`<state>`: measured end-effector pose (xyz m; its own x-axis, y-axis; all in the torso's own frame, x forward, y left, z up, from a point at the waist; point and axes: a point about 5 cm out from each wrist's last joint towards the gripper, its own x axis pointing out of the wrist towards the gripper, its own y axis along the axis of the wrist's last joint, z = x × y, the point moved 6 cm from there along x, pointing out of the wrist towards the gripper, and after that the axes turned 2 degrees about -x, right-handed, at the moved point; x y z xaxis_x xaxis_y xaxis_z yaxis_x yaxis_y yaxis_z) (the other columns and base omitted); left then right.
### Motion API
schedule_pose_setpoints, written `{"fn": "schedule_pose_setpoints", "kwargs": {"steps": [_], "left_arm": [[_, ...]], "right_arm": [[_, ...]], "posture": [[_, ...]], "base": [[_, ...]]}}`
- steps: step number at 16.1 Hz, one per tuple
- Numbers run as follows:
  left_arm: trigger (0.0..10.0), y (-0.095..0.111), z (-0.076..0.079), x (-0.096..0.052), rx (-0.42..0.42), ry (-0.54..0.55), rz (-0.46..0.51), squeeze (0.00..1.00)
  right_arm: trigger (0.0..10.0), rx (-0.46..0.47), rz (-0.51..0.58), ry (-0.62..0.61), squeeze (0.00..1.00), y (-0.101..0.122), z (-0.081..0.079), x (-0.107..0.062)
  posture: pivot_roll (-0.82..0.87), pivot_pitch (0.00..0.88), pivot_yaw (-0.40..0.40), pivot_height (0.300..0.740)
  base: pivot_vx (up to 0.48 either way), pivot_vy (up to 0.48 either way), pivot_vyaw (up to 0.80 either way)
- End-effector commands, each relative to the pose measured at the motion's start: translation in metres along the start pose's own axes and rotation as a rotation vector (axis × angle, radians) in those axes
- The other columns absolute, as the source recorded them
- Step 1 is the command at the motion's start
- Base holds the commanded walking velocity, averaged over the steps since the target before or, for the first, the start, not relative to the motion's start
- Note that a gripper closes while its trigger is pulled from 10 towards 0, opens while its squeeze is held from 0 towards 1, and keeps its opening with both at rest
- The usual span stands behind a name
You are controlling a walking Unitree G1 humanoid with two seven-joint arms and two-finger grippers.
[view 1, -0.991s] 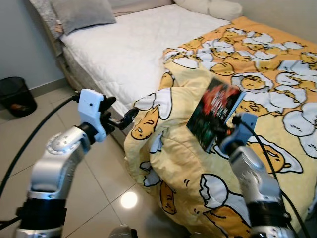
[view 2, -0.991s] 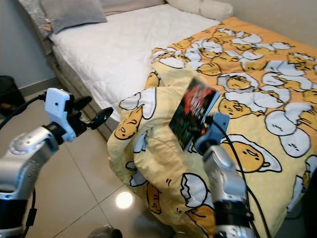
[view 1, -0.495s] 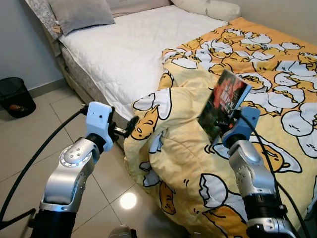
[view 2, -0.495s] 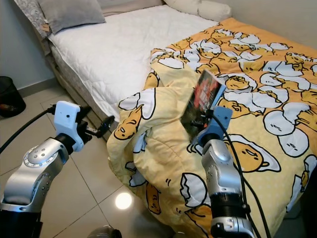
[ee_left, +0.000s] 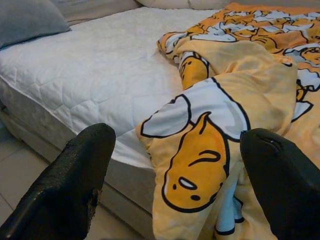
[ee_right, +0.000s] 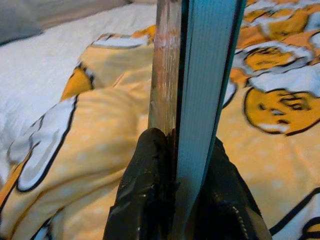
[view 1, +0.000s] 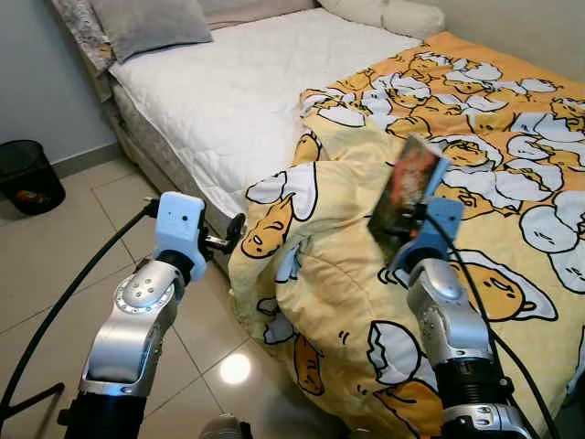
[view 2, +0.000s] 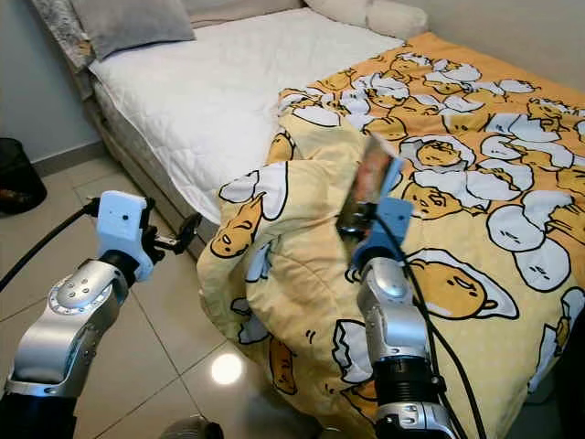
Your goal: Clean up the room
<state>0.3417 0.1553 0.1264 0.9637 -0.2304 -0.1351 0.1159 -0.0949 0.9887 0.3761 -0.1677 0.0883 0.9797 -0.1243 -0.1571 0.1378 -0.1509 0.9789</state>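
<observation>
Gripping a book edge-on w/ right gripper, above the rumpled yellow egg-print duvet at bed's near side; book being held upright, cover facing robot's left, spine/pages pinched low btwn both black fingers per right wrist view. Jaws closed on book's bottom edge only; most of the book standing free above the pinch.

Hovering left gripper just beside the duvet corner hanging off the mattress, over the tiled floor; fingers spread wide, holding nothing, egg print showing btwn them in left wrist view. Not touching fabric as far as can be told.

Also showing: grey pillow at head of bed, black wastebasket by the wall, well apart from both arms.

Judging risks from here:
- Slipping/pivoting of book in the pinch — grip being low and narrow, tall mass above it; any quick wrist swing prob. levering it out, dropping onto duvet or floor.
- Creasing pages — squeezing on page block rather than spine.
- Snagging duvet w/ open left fingers if advancing, dragging more of it off the bed.
- Cables trailing from both wrists, possibly catching on folds during a turn.

Destination for book not in view; cannot tell where it goes.
</observation>
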Motion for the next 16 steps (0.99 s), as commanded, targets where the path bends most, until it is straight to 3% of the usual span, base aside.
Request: {"fn": "schedule_pose_setpoints", "kwargs": {"steps": [1,2,3,5,7,9,11,13,15,16], "left_arm": [[10.0,0.004,-0.004,0.0,0.01,0.017,0.012,0.38],[10.0,0.003,-0.005,0.001,-0.011,0.022,0.004,0.05],[10.0,0.002,-0.004,0.003,-0.007,0.021,-0.01,0.0],[10.0,0.0,-0.002,0.002,-0.002,0.014,-0.019,0.0],[10.0,-0.001,0.002,0.001,0.016,-0.012,-0.028,0.0],[10.0,0.004,0.003,0.003,0.045,-0.017,0.0,0.0],[10.0,0.006,0.001,0.005,0.052,0.012,0.021,0.0],[10.0,0.007,0.0,0.005,0.051,0.014,0.022,0.0],[10.0,0.007,-0.001,0.006,0.067,0.018,0.023,0.0],[10.0,0.004,-0.003,0.006,0.035,0.028,0.0,0.0]], "right_arm": [[10.0,-0.002,0.075,-0.03,0.0,0.017,0.005,0.001],[10.0,-0.03,0.046,-0.006,0.0,0.012,0.003,0.002],[10.0,-0.062,0.054,0.024,0.0,0.01,-0.002,0.002],[10.0,-0.074,0.042,0.078,0.0,0.005,-0.013,-0.003],[10.0,-0.078,0.007,0.061,0.0,-0.002,-0.014,-0.004],[10.0,-0.018,0.061,0.064,0.0,0.008,-0.017,-0.002],[10.0,-0.033,0.149,0.0,0.0,0.022,-0.012,-0.001],[10.0,0.015,0.157,0.035,0.0,0.026,-0.017,-0.001],[10.0,0.036,0.161,0.005,0.0,0.026,-0.013,-0.001],[10.0,0.032,0.151,-0.026,0.0,0.023,-0.008,0.0]], "posture": [[-0.01,0.0,-0.024,0.74],[-0.02,0.0,-0.015,0.74],[-0.03,0.0,-0.011,0.74],[-0.03,0.0,-0.01,0.74],[-0.02,0.0,-0.009,0.74],[-0.02,0.0,-0.006,0.74],[-0.03,0.0,-0.01,0.74],[-0.03,0.0,-0.01,0.74],[-0.03,0.0,-0.016,0.74],[-0.03,0.0,-0.015,0.74]], "base": [[0.0,0.0,0.0],[0.0,0.0,0.0],[0.0,0.0,0.0],[0.0,0.0,0.0],[0.0,0.0,0.0],[0.0,0.0,-0.78],[0.0,0.0,-0.79],[0.0,0.0,-0.8],[0.0,0.0,-0.8],[0.0,0.0,-0.8]]}}
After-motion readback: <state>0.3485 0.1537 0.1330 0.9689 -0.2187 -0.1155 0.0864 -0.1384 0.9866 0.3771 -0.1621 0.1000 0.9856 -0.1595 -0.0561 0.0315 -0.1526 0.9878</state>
